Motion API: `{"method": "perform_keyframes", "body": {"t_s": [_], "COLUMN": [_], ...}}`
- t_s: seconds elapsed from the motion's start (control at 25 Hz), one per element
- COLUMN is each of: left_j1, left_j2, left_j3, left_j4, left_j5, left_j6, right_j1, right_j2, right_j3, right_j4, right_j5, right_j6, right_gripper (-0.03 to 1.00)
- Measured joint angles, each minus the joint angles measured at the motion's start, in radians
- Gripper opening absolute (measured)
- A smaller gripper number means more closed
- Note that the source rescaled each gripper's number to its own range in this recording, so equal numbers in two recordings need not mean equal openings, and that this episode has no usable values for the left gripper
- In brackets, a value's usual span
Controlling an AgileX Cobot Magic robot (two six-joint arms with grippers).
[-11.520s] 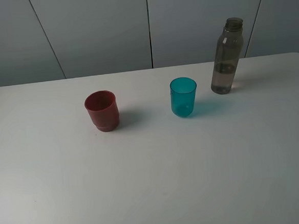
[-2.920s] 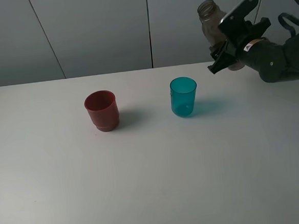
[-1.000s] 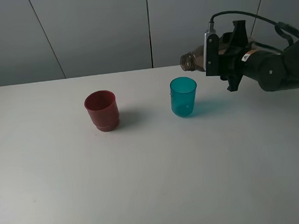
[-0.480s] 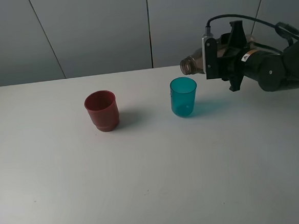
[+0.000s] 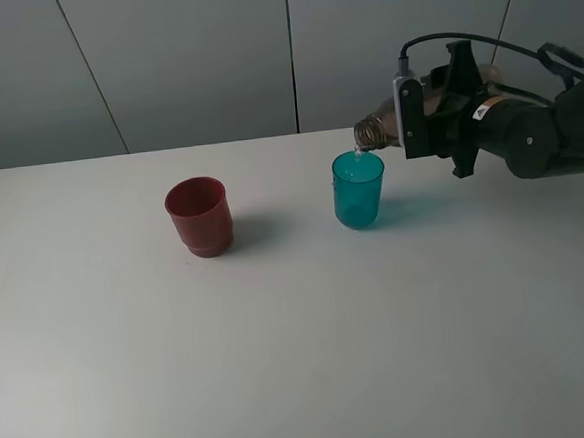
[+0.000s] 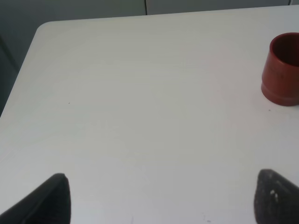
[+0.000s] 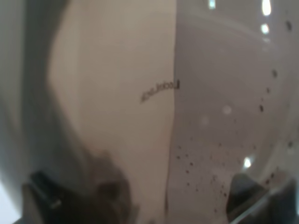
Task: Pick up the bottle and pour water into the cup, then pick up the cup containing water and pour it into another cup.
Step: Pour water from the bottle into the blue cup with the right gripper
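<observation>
Right jaws: pinched the bottle (image 5: 381,128) I held tipped over the cup (image 5: 358,189).
Left jaws: spread.
Pending: pour into another cup (image 5: 200,217).

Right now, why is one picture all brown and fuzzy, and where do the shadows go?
Right wrist view: the bottle fills the lens, too close to focus, with small glare spots. Exterior high view: sharp; soft shadows fall right of the red cup and teal cup. Left wrist view: left fingers blurred at the edge.

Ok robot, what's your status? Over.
Right gripper shut on smoky grey-brown plastic bottle, tipped, pouring into teal translucent tumbler. Left gripper open, apart from squat dark-red cup. Nothing blocking.
</observation>
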Motion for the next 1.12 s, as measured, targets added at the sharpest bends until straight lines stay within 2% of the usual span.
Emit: {"method": "perform_keyframes", "body": {"t_s": [0.32,0.56,1.12], "left_j1": [0.0,0.0,0.0], "left_j2": [0.0,0.0,0.0], "left_j3": [0.0,0.0,0.0], "left_j4": [0.0,0.0,0.0], "left_j5": [0.0,0.0,0.0], "left_j6": [0.0,0.0,0.0], "right_j1": [-0.009,-0.009,-0.009], "right_j2": [0.0,0.0,0.0], "right_j3": [0.0,0.0,0.0], "right_j4": [0.002,0.002,0.002], "right_j5": [0.0,0.0,-0.027], "right_j6": [-0.012,-0.097,-0.161], "right_gripper": [0.05,0.05,0.05]}}
